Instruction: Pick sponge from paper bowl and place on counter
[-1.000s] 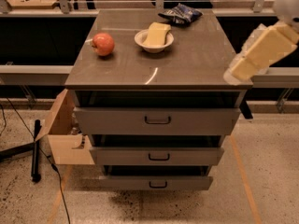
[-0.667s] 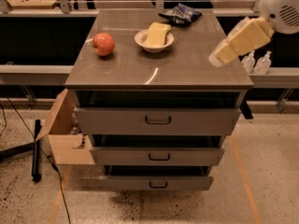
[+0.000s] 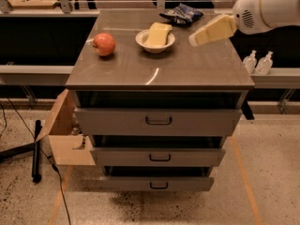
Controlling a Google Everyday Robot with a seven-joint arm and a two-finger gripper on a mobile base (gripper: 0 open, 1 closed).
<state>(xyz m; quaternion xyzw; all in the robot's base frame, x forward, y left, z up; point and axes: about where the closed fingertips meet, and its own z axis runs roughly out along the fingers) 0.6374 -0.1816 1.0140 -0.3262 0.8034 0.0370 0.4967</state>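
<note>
Arm's swung in from the right edge since a sec ago, so the gripper [image 3: 196, 38] now hangs over the back-right bit of the counter [image 3: 187, 67], just right of the bowl [image 3: 140, 39] w/o touching it. Can't tell if it's clamped or loose tbh. Sponge [image 3: 157, 33] hasn't budged: lying tilted in the bowl, far end poking over the back rim. Apple [image 3: 104, 44] sits left of the bowl, a bit apart. Dark snack bag [image 3: 182, 14] at the back edge. All 3 drawers [image 3: 158, 121] below are pulled out some.
</note>
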